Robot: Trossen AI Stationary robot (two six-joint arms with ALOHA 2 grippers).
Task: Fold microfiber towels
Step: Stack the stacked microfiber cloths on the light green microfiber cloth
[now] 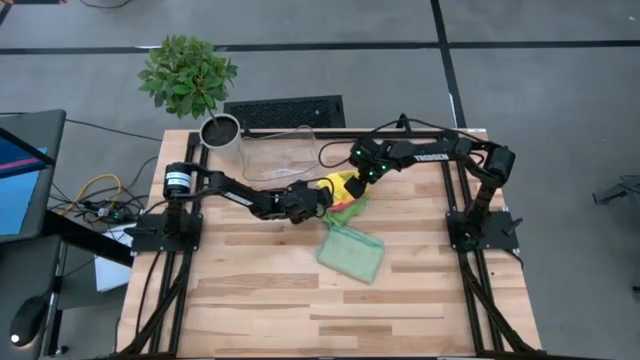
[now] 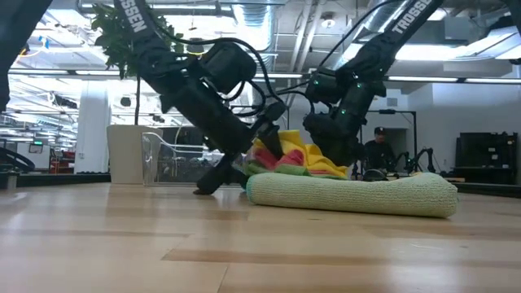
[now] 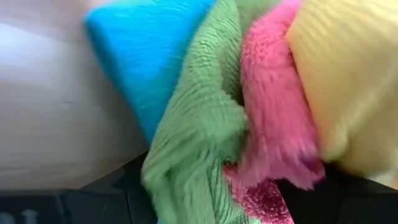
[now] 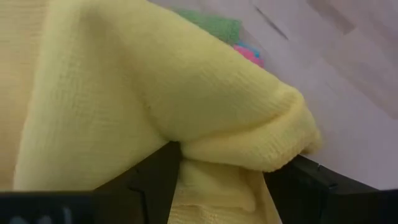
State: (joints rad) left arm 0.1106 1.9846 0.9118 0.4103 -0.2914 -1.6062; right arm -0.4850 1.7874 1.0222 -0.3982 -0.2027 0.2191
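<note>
Both arms are buried in the towel pile at the table's back centre. The left gripper (image 1: pixel 312 203) has jaws set wide with the bright green towel (image 3: pixel 199 137) and pink towel (image 3: pixel 273 118) bunched between its fingers; a blue towel (image 3: pixel 140 59) lies just beyond. The right gripper (image 1: pixel 352 180) is also spread wide, with the yellow towel (image 4: pixel 155 99) draped thickly between its fingers — grasped or only draped, cannot tell. A pale sage towel (image 1: pixel 350 255) lies folded on the table (image 1: pixel 260 300) in front of both grippers. Judgement: the step is singling out one towel, so pinch one layer only and lift slowly. Open wood lies in front; the clear bin (image 1: pixel 275 155) and plant pot (image 1: pixel 220 130) crowd the far side — pull forward.
</note>
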